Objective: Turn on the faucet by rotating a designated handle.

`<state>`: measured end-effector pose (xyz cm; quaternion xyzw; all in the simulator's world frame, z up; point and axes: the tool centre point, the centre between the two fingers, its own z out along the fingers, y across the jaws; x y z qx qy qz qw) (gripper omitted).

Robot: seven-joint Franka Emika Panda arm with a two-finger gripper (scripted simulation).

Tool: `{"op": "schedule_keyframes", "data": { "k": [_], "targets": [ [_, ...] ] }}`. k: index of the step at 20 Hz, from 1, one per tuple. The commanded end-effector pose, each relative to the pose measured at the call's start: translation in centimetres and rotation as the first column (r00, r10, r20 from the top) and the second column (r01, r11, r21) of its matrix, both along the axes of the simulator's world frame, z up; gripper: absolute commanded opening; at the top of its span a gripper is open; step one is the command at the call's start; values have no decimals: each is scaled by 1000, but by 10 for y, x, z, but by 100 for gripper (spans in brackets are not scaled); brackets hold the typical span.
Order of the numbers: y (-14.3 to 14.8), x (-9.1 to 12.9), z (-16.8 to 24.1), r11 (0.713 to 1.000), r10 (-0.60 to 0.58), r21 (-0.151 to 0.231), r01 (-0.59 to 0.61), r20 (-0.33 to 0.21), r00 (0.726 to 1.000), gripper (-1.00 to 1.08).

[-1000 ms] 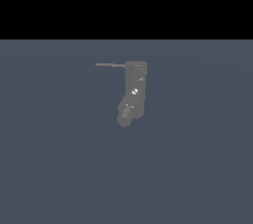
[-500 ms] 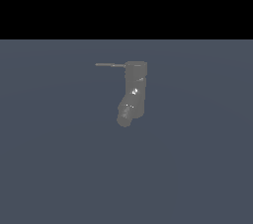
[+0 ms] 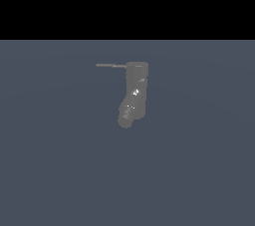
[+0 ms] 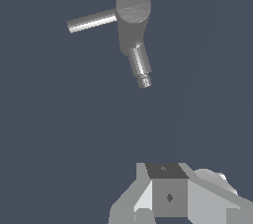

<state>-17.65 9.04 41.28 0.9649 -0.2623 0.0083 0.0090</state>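
Dark grey glossy faucet is seen standing on a flat slate-blue floor, roughly mid-frame in the exterior view. The handle, a thin rod, is stuck out sideways from the top of the body toward the exterior view's left; the thick spout is angled down & forward. In the wrist view only the gripper base is shown, well apart from the faucet, fingers cropped, so open/closed can't be told.

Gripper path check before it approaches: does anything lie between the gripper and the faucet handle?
Nothing. In the wrist view the stretch between the gripper and the handle is bare grey surface; only the faucet stands there.
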Motion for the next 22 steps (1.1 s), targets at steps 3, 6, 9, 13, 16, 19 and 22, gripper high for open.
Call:
{"op": "schedule_keyframes", "data": {
  "k": [3,6,9,13,16,19,22],
  "targets": [
    [13,19,-16,995,-96,4,96,0,995,-100],
    [21,32,-27,988,-157,7,157,0,988,-100],
    [27,46,-37,976,-218,9,218,-1,976,-100],
    [35,65,-51,955,-296,12,296,-1,955,-100],
    [39,79,-61,935,-353,14,353,-2,936,-100],
    [43,93,-71,913,-408,16,408,-3,913,-100],
    [45,107,-81,887,-461,18,461,-3,887,-100]
  ]
}}
